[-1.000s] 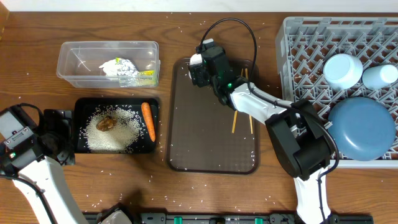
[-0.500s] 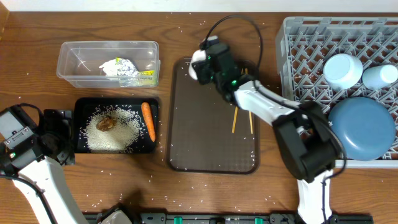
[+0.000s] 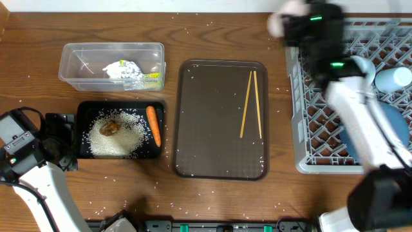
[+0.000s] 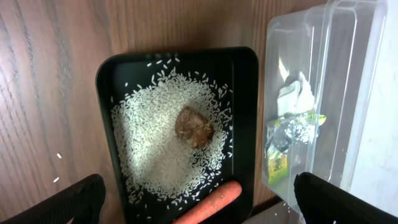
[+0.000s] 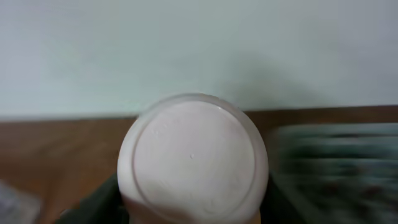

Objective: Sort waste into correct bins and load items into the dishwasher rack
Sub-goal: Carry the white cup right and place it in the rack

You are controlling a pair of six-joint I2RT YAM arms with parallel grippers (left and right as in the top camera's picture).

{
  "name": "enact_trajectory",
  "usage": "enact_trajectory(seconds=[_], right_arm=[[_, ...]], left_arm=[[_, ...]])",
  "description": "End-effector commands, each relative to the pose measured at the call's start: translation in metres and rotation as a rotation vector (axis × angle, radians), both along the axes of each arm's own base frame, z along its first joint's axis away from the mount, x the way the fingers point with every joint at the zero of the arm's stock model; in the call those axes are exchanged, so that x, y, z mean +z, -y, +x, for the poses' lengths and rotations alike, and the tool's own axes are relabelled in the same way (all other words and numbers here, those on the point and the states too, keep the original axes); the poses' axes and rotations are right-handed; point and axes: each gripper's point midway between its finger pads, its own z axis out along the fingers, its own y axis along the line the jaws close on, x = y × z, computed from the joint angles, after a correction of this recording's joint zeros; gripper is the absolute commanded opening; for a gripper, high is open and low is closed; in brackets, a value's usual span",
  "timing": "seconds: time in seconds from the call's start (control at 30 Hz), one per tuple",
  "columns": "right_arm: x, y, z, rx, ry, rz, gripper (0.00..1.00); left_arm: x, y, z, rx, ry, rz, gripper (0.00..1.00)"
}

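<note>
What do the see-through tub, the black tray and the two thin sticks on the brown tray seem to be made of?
Clear tub: likely plastic, glossy; its contents show through the walls. Black tray: probably plastic, smooth with a slight sheen, though this is not certain. Chopsticks: likely wood or bamboo, pale tan and matte.

You have the white cup [image 3: 283, 16] blurred at the counter's far edge, its base facing the wrist view, beside the grey rack's [image 3: 309, 129] far-left corner. The chopsticks [image 3: 251, 103] lie nearly parallel mid-counter. Toward the left edge, rice [image 3: 129, 136], brown lump [image 3: 109, 127] and carrot [image 3: 153, 124] fill the black tray [image 3: 82, 129] — napkin [image 3: 119, 67], foil [image 3: 132, 76] and wrapper [image 3: 152, 78] sit in the clear tub [image 3: 71, 64].
</note>
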Motion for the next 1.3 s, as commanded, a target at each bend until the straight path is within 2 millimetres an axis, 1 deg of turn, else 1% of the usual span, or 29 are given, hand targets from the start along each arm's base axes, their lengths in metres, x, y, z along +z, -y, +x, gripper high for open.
enact_trajectory(seconds=[0.0,0.1,0.17,0.2,0.23,0.37,0.43,0.47,0.5,0.53,0.63,0.73,0.83,0.9,0.93,1.0,1.1,1.27], right_arm=[[0.030,0.079,-0.011,-0.137,0.048,-0.046,0.42],[0.032,0.149,-0.025,-0.261,0.034,-0.087,0.43],[0.028,0.186,-0.035,-0.323,0.009,-0.121,0.43],[0.023,0.210,-0.042,-0.368,-0.011,-0.130,0.43],[0.019,0.230,-0.049,-0.406,-0.024,-0.133,0.43],[0.003,0.299,-0.076,-0.546,-0.070,-0.121,0.44],[-0.009,0.329,-0.088,-0.606,-0.098,-0.111,0.45],[-0.016,0.341,-0.094,-0.625,-0.113,-0.106,0.45],[-0.027,0.354,-0.100,-0.638,-0.138,-0.098,0.45],[-0.032,0.359,-0.103,-0.645,-0.150,-0.091,0.45],[-0.059,0.379,-0.112,-0.661,-0.206,-0.074,0.46],[-0.079,0.391,-0.118,-0.666,-0.257,-0.087,0.47],[-0.095,0.398,-0.122,-0.676,-0.294,-0.073,0.48],[-0.103,0.399,-0.123,-0.675,-0.312,-0.066,0.52],[-0.105,0.398,-0.124,-0.674,-0.322,-0.063,0.57],[-0.107,0.397,-0.125,-0.673,-0.328,-0.060,0.66],[-0.108,0.396,-0.126,-0.672,-0.336,-0.056,0.74],[-0.112,0.391,-0.131,-0.667,-0.368,-0.044,0.76]], left_arm=[[0.000,-0.002,-0.002,-0.006,-0.008,0.014,0.98],[0.000,-0.002,-0.002,-0.006,-0.007,0.015,0.98],[0.000,-0.002,-0.002,-0.006,-0.008,0.014,0.98],[0.000,-0.002,-0.002,-0.006,-0.008,0.014,0.98],[0.000,-0.002,-0.002,-0.006,-0.007,0.015,0.98],[0.000,-0.002,-0.002,-0.006,-0.008,0.014,0.98],[0.000,-0.002,-0.002,-0.006,-0.008,0.014,0.98],[0.000,-0.002,-0.002,-0.006,-0.008,0.014,0.98],[0.000,-0.002,-0.002,-0.006,-0.008,0.014,0.98],[0.000,-0.002,-0.002,-0.006,-0.007,0.015,0.98],[0.000,-0.002,-0.002,-0.006,-0.008,0.014,0.98],[0.000,-0.002,-0.002,-0.006,-0.007,0.015,0.98],[0.000,-0.002,-0.002,-0.006,-0.007,0.015,0.98],[0.000,-0.002,-0.002,-0.006,-0.008,0.014,0.98],[0.000,-0.002,-0.002,-0.006,-0.007,0.014,0.98],[0.000,-0.002,-0.002,-0.006,-0.007,0.015,0.98],[0.000,-0.002,-0.002,-0.006,-0.008,0.014,0.98],[0.000,-0.002,-0.002,-0.006,-0.007,0.014,0.98]])
